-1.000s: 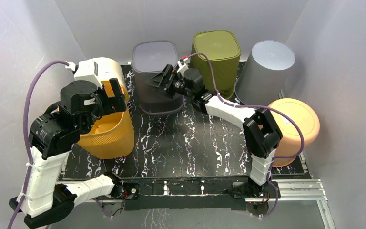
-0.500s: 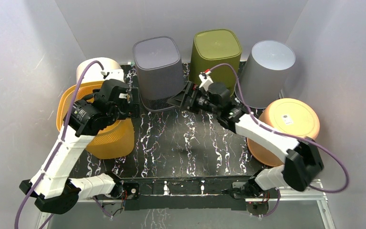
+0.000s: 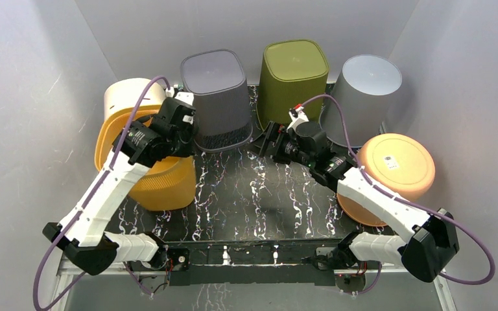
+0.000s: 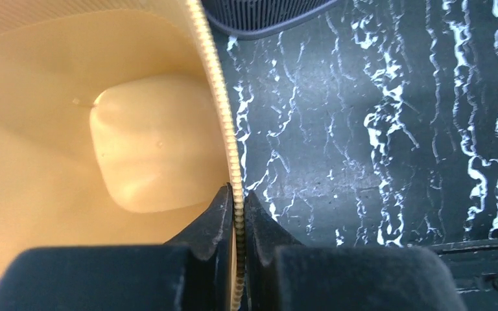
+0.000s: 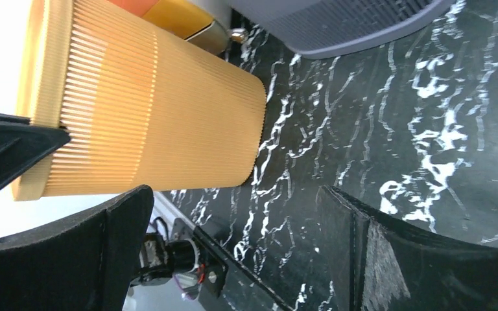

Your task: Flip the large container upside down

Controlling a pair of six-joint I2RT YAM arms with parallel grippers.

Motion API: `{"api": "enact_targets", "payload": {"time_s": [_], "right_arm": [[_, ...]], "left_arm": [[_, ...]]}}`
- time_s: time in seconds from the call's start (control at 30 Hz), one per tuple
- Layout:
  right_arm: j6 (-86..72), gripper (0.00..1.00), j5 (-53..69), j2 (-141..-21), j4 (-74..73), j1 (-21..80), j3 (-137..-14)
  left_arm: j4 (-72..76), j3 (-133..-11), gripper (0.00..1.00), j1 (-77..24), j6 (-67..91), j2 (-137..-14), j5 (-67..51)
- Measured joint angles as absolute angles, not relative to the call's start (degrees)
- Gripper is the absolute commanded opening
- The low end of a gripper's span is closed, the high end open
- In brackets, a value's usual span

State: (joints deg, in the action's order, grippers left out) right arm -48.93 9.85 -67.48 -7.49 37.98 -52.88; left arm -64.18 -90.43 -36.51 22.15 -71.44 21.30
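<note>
The large container (image 3: 162, 184) is a ribbed yellow-orange tub standing mouth-up at the left of the black marbled table (image 3: 253, 194). My left gripper (image 3: 183, 144) is at its right rim. In the left wrist view the left gripper (image 4: 237, 201) is shut on the thin ribbed rim (image 4: 217, 97), one finger inside and one outside, with the tub's pale floor (image 4: 142, 149) below. My right gripper (image 3: 267, 141) hangs open over the table's middle, apart from the tub. The right wrist view shows the right gripper (image 5: 233, 194) holding nothing, with the tub's outer wall (image 5: 155, 110) beyond it.
Upside-down bins line the back: a dark grey one (image 3: 215, 97), an olive green one (image 3: 293, 74) and a light grey round one (image 3: 363, 87). A peach tub (image 3: 392, 172) sits upside down at the right. A cream container (image 3: 126, 97) stands behind the yellow tub.
My left arm swung right and down onto the tub's rim and shut on it. My right gripper drew back from the dark grey bin toward the table's middle, staying open.
</note>
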Motion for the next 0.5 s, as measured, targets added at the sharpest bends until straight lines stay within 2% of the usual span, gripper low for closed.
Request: {"api": "enact_targets", "payload": {"time_s": [0.3,0.5], "right_arm": [[-42.6,0.98,-0.1,-62.5,-16.7,33.4,-57.7],[-36.7,0.98,-11.8,-57.1,-23.2,31.1,-61.2]], "left_arm": [[-62.4,-103.2,0.00,-36.5,22.5,-80.0,5.7],[-48.6,-99.8,0.00,-36.6,29.4,-77.4,-9.5]]}}
